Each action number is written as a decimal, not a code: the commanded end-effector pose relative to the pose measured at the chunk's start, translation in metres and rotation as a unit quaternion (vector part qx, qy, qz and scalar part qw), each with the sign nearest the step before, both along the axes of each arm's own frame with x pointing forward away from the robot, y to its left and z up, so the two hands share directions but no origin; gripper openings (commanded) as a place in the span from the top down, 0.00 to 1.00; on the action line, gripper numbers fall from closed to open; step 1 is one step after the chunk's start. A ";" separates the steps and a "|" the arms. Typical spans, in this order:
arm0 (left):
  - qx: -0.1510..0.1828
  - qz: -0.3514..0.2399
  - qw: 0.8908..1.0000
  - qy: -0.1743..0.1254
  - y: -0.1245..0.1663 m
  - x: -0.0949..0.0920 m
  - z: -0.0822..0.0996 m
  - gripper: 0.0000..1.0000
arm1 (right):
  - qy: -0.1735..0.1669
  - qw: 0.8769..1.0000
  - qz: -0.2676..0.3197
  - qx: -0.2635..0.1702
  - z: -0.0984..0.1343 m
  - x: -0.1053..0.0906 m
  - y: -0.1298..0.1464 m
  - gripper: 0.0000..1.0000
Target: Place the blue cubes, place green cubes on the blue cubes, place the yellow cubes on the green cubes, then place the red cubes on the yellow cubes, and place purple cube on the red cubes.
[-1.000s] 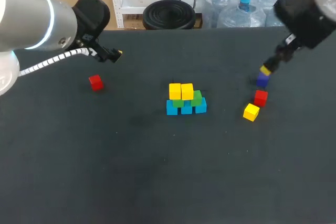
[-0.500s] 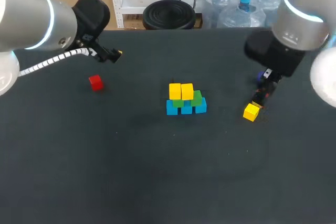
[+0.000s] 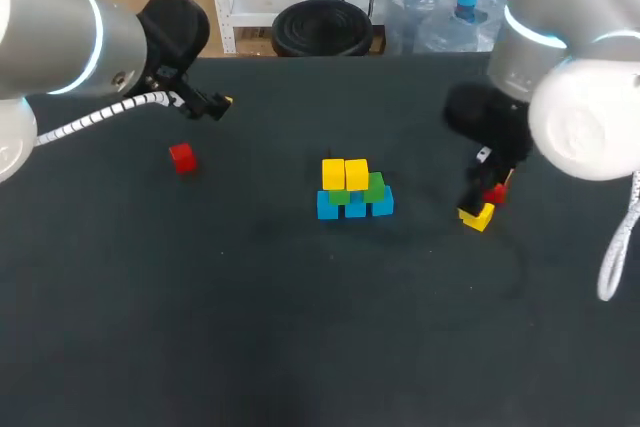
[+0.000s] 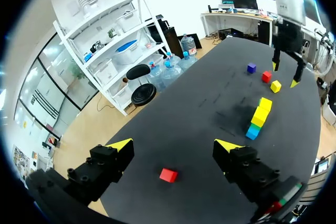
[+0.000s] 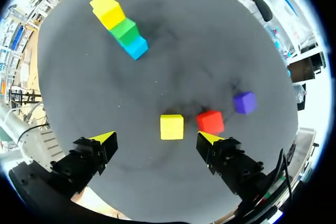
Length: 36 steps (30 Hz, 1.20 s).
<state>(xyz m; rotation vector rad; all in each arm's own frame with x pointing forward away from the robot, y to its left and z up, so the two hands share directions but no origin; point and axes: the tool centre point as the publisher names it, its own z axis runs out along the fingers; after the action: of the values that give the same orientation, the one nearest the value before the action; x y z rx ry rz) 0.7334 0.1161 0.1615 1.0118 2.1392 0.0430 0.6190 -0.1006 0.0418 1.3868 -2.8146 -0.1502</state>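
Yellow cube (image 3: pixel 478 215), right of centre, lies under your right gripper (image 5: pixel 157 138), spread to straddle it, likely bound for the stack (image 3: pixel 354 190). Left gripper (image 3: pixel 222 102) hangs spread, upper left.

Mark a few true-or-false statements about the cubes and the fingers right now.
1. Two yellow cubes top the stack. True.
2. The right fingers are shut on the loose yellow cube. False: they are open, and the cube sits on the table ahead of them, untouched.
3. A purple cube lies beside a red cube. True.
4. The left fingers hold the other red cube. False: they are open and empty; that cube lies on the table.
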 end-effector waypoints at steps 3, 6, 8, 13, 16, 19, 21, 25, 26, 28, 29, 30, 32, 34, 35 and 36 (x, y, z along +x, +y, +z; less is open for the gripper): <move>-0.001 -0.002 1.000 0.000 0.001 0.000 0.000 0.00 | 0.027 1.000 0.003 -0.014 -0.012 0.004 0.000 0.00; -0.001 -0.002 1.000 0.000 0.001 0.000 0.000 0.00 | 0.030 0.999 0.003 -0.014 -0.016 0.001 -0.004 0.00; -0.001 -0.002 1.000 0.000 0.001 0.000 0.000 0.00 | 0.034 0.999 -0.001 -0.012 -0.018 0.000 -0.005 0.00; -0.001 -0.002 1.000 0.000 0.001 0.000 0.000 0.00 | 0.037 0.999 -0.001 -0.009 -0.025 -0.001 -0.007 0.07; -0.001 -0.002 1.000 0.000 0.001 0.000 0.000 0.00 | 0.042 0.999 -0.001 -0.008 -0.030 0.000 -0.009 0.26; -0.001 -0.002 1.000 0.000 0.001 0.000 0.000 0.00 | 0.046 0.999 0.000 -0.004 -0.032 0.000 -0.008 0.36; -0.001 -0.002 1.000 0.000 0.001 0.000 0.000 0.00 | 0.047 0.999 0.001 -0.004 -0.034 0.001 -0.007 0.39; -0.001 -0.002 1.000 0.000 0.001 0.000 0.000 0.00 | 0.050 0.999 0.005 -0.005 -0.036 0.001 -0.008 0.42; -0.001 -0.002 1.000 0.000 0.001 0.000 0.000 0.00 | 0.050 0.999 0.005 -0.005 -0.036 0.001 -0.007 0.41; -0.001 -0.002 1.000 0.000 0.001 0.000 0.000 0.00 | 0.050 0.999 0.008 -0.004 -0.037 0.002 -0.007 0.43; -0.001 -0.002 1.000 0.000 0.001 0.000 0.000 0.00 | 0.050 0.999 0.010 -0.004 -0.038 0.002 -0.007 0.48; -0.001 -0.002 1.000 0.000 0.001 0.000 0.000 0.00 | 0.050 0.999 0.012 -0.006 -0.039 0.002 -0.006 0.51; -0.001 -0.002 1.000 0.000 0.001 0.000 0.000 0.00 | 0.049 0.999 0.013 -0.007 -0.040 0.001 -0.006 0.64; -0.001 -0.002 1.000 0.000 0.001 0.000 0.000 0.00 | 0.048 0.999 0.012 -0.005 -0.040 0.001 -0.006 1.00; -0.001 -0.002 1.000 0.000 0.001 0.000 0.000 0.00 | 0.049 0.999 0.010 -0.002 -0.040 0.001 -0.007 1.00; -0.001 -0.002 1.000 0.000 0.001 0.000 0.000 0.00 | 0.049 0.999 0.009 -0.001 -0.039 0.001 -0.006 1.00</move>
<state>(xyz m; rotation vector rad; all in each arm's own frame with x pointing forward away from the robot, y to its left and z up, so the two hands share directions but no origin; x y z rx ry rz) 0.7334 0.1161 0.1615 1.0118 2.1392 0.0430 0.6197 -0.1061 0.0029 1.3668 -2.7194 -0.2032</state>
